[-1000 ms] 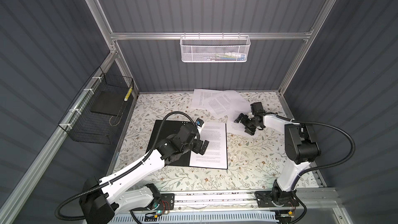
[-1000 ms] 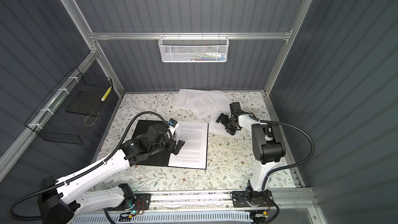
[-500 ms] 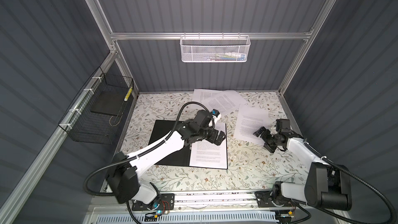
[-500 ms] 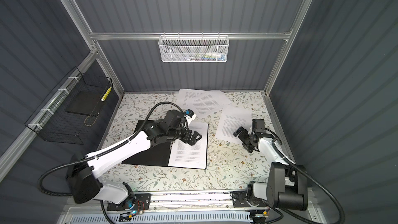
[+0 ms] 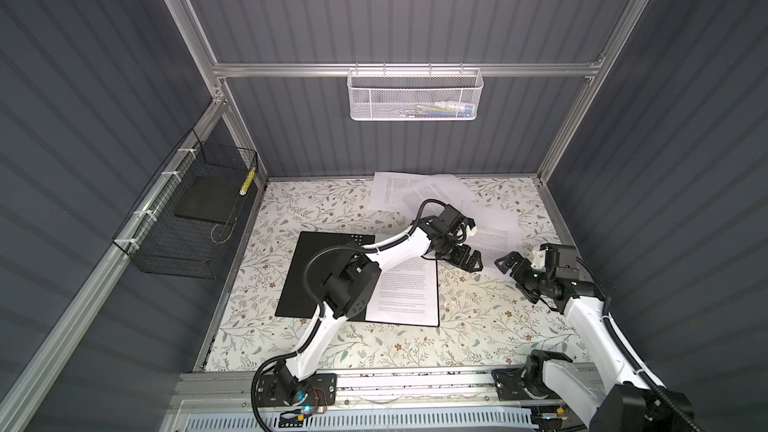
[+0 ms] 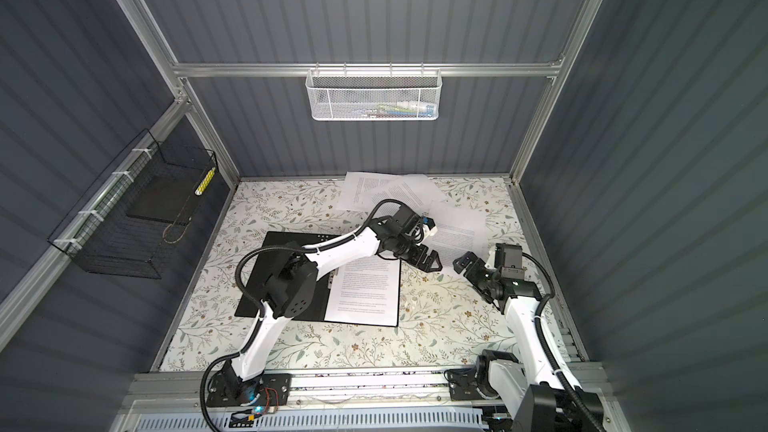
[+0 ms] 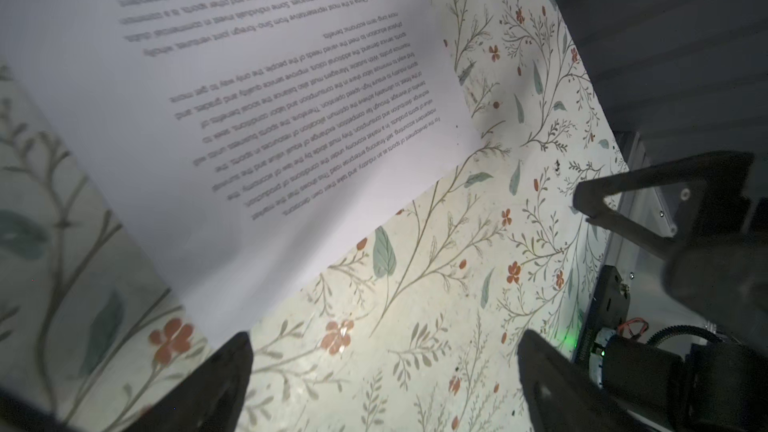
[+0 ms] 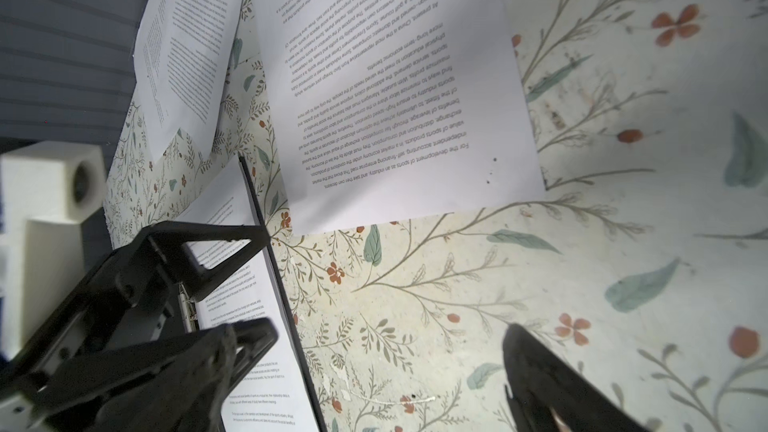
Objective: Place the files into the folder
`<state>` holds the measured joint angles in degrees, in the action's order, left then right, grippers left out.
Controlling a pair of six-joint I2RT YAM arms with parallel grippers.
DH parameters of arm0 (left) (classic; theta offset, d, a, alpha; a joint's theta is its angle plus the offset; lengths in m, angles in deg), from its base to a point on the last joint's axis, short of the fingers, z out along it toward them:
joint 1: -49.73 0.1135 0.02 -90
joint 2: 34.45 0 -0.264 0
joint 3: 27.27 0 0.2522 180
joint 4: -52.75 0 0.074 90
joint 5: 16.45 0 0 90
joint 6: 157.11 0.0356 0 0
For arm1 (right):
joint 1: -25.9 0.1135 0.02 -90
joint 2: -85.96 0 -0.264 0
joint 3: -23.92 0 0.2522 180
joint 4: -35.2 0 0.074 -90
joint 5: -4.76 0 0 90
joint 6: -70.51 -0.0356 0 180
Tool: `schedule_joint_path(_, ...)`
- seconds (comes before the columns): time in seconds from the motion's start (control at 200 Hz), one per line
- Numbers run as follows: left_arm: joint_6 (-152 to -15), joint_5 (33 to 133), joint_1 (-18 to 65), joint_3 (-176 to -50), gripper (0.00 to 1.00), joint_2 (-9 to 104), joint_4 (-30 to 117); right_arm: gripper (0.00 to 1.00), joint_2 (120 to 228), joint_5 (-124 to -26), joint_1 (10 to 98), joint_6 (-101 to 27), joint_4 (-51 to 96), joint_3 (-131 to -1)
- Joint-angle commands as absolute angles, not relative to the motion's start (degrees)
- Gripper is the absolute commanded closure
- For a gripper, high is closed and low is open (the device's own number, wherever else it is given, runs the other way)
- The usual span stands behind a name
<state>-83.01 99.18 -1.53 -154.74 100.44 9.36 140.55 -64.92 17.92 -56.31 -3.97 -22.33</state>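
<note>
Since a moment ago, the left tool (image 5: 468, 260) is swung off the folder (image 5: 316, 276) toward the loose sheet (image 5: 494, 230) on the table (image 5: 316, 209), jaws parted. The right tool (image 5: 510, 264) is likewise spread and empty. A collision is risked (tips nearly meet), or a crumpled corner. Only one sheet (image 5: 409, 297) is filed in the open folder; more sheets (image 5: 399, 195) are left behind.

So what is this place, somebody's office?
Probably a robot test booth, not an office: a left arm and a right arm mounted on a metal rail, grey panel walls on an aluminium frame, and printed sheets on a flowery table.
</note>
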Motion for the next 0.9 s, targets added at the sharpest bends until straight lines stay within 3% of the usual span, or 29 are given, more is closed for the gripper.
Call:
schedule_joint_path(0.0,-81.58,102.75,-1.62,-161.30,0.00,104.03,4.72,0.01,139.48,-65.37,17.09,-55.37,-5.79,-21.10)
schedule_joint_path(0.27,-81.71,103.96,-1.86,-161.61,0.00,107.72,4.43,0.01,140.27,-62.39,14.82,-55.82,-3.19,-19.00)
schedule_joint_path(0.7,-85.31,105.56,-10.58,-145.97,0.00,100.84,10.99,0.01,151.33,-61.51,11.03,-56.60,2.85,-20.42)
schedule_joint_path(0.89,-87.22,108.78,-12.61,-143.38,0.00,93.31,15.87,0.01,150.46,-61.95,8.32,-56.58,1.85,-20.87)
